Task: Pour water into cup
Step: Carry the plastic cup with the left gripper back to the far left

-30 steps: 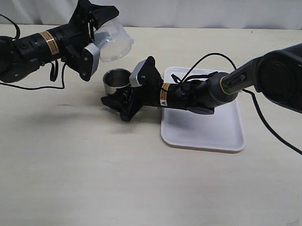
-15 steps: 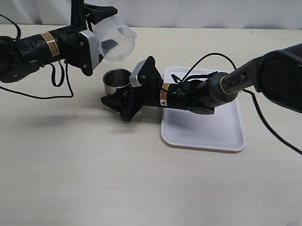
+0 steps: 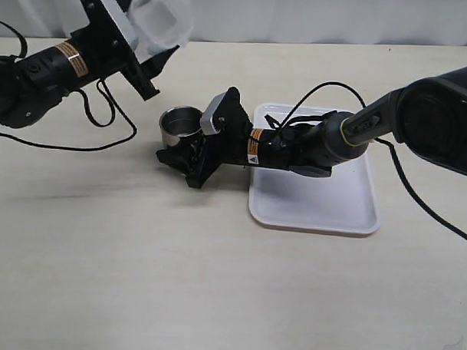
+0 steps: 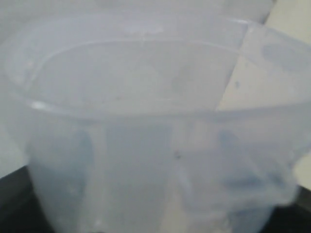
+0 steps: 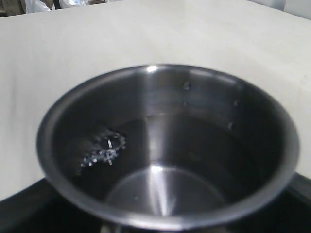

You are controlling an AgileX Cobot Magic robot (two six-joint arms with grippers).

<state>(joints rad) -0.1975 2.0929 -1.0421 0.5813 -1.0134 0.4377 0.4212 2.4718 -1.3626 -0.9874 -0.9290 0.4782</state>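
Note:
The steel cup (image 3: 179, 124) stands on the table left of the middle, and my right gripper (image 3: 182, 152) is shut on its sides, reaching in from the right. In the right wrist view the cup (image 5: 218, 104) fills the frame, with clear water (image 5: 160, 145) in its bottom and small bubbles on the surface. My left gripper (image 3: 137, 32) is raised at the back left, shut on a translucent plastic beaker (image 3: 162, 17) held up and to the left of the cup. The beaker (image 4: 146, 121) blocks nearly all of the left wrist view.
A white tray (image 3: 317, 205) lies just right of the cup, under my right arm. Black cables trail from both arms across the table (image 3: 105, 120). A pale backdrop runs along the far edge.
My left arm has swung the beaker up and to the left, away from above the cup. The right gripper and the cup have not moved.

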